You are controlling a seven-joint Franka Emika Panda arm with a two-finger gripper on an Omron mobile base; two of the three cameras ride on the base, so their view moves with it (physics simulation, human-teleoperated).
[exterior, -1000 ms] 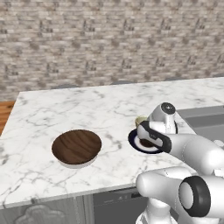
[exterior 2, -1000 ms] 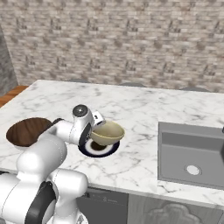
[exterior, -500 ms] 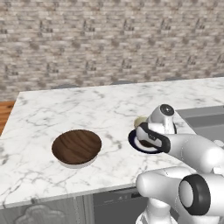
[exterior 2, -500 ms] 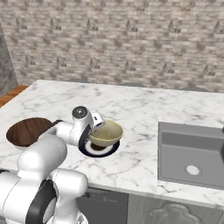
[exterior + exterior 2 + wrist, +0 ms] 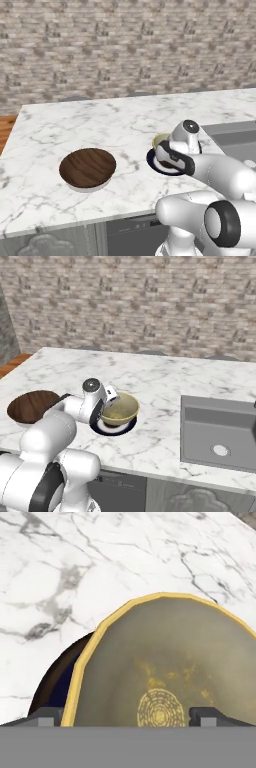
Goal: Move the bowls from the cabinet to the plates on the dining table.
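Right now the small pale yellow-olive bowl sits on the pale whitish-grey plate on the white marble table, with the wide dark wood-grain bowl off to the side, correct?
Not quite. The small pale yellow-olive bowl sits on a dark navy blue plate, as the right base view shows. The wide dark wood-grain bowl is indeed aside on the white marble table.

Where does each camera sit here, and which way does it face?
Left base view: behind the arm on its left, looking forward and down at the marble table, the brown bowl and the brick wall; the arm rises lower right.
Right base view: behind on the right; the arm rises lower left, the sink to the right.
Hand view: on the hand, looking into the yellow bowl over the gripper.
All share the yellow bowl on the blue plate.
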